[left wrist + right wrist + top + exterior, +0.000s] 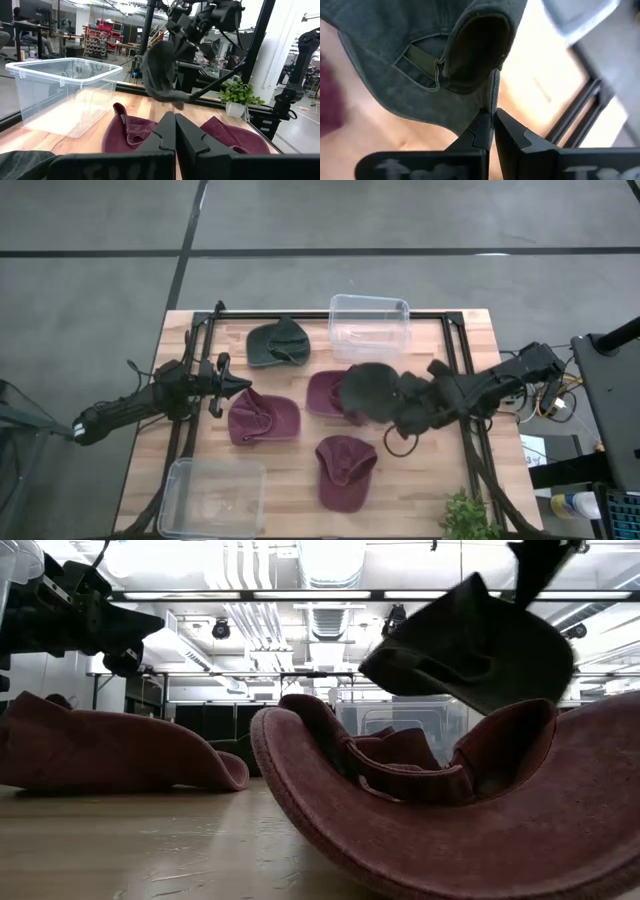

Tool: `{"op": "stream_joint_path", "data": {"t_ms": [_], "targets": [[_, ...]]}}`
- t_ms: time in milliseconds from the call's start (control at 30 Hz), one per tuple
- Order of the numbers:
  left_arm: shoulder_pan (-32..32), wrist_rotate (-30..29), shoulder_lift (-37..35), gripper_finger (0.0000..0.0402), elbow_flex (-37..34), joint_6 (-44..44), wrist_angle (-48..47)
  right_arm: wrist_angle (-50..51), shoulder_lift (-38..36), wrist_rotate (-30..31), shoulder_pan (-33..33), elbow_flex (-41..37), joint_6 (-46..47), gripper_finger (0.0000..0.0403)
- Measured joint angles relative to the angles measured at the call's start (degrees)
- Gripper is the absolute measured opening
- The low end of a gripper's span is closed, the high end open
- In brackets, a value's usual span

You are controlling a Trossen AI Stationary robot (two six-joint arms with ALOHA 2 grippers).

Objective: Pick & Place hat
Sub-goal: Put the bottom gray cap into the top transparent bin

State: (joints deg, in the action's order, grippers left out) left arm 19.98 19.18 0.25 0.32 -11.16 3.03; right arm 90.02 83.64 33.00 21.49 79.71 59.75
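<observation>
Right gripper (492, 120) jaws pinch green hat (420, 65) edge — seemingly airborne.

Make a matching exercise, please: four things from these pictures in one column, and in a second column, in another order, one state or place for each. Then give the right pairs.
Column 1
1. dark green hat
2. second green hat
3. left gripper
4. clear bin

Column 2
A. shut on nothing, above the table
B. at the table's far edge, nothing visible inside
C. lifted off the table, pinched by the right gripper
D. lying on the table beside the far bin

Pairs: 1-C, 2-D, 3-A, 4-B
</observation>
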Motion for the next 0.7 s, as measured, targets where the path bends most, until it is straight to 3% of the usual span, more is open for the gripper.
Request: {"op": "stream_joint_path", "data": {"t_ms": [567,700], "targets": [[-0.01,0.0,0.0,0.0,0.0,-0.02,0.0,-0.85,0.23,26.46,-11.44,14.22,-34.13,0.0011],[0.0,0.0,0.0,0.0,0.0,-0.01,0.0,-1.58,1.23,29.02,-15.01,16.33,-40.67,0.0011]]}}
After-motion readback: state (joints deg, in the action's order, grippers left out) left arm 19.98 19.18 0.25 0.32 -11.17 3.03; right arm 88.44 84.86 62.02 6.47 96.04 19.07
